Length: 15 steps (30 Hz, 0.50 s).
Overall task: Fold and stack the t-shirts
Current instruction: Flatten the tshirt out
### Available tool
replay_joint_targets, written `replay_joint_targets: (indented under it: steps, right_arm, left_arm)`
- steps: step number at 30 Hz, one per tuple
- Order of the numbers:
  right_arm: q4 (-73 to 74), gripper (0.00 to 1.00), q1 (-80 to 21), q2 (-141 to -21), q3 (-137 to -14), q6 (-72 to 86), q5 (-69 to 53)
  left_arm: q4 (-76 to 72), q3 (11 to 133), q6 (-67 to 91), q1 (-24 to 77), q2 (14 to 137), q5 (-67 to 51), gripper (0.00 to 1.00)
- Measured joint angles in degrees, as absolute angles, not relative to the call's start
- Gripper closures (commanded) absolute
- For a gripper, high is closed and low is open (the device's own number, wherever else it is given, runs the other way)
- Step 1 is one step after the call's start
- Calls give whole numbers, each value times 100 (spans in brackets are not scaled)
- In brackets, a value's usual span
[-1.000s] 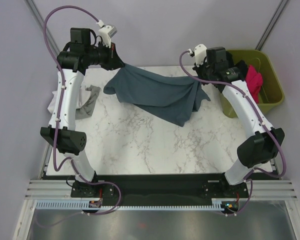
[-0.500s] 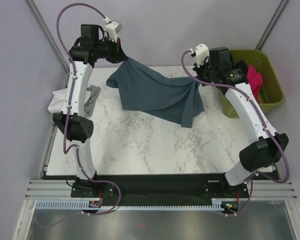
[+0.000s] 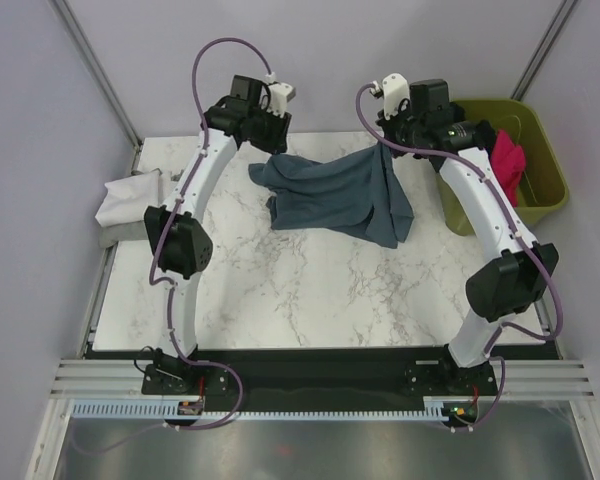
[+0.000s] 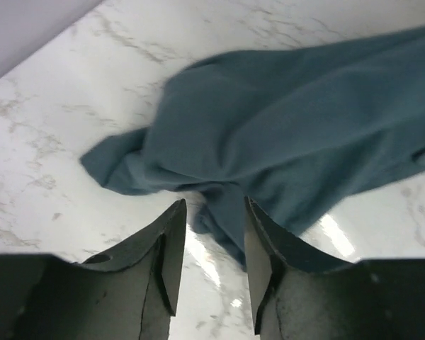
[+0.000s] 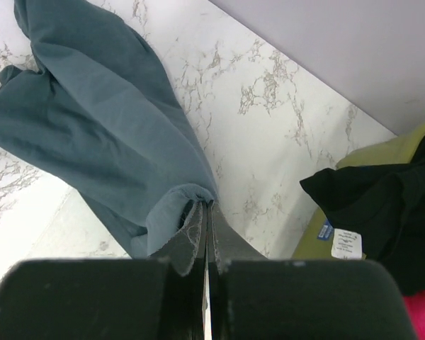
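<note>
Spreading comes first: the slate blue-grey t-shirt (image 3: 335, 195) lies bunched on the table (image 3: 280, 290) just left of the olive-green bin (image 3: 548, 195), one edge lifted and clenched in the right gripper (image 5: 204, 212) on the side nearest the bin. The left gripper (image 4: 214, 205) hovers farther from the bin over the shirt's other end, jaws parted, gripping nothing. Judging from this, it should move across toward the part hanging from the right gripper, pinch a single layer, then both arms draw the cloth taut and low, away from the bin, so it lands flat.
</note>
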State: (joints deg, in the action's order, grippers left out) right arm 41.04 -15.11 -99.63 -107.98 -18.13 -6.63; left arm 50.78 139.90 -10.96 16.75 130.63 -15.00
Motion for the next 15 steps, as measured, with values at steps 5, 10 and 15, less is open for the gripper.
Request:
replay_joint_targets:
  steps: [5,10,15]
  right_arm:
    - [4062,100,-1509,-10431,-10940,-1811,-642]
    - [4062,100,-1496,-10971,-11174,-1813,-600]
    - [4027,100,-1356,-11319,-11358,-1798,-416]
  left_arm:
    - [4958,12359,-1072,2724,11657,-1500,27]
    - [4790,11257,-875,3463,11039,-2102,30]
    - [4678,11386,-550,3336,11863,-2646,35]
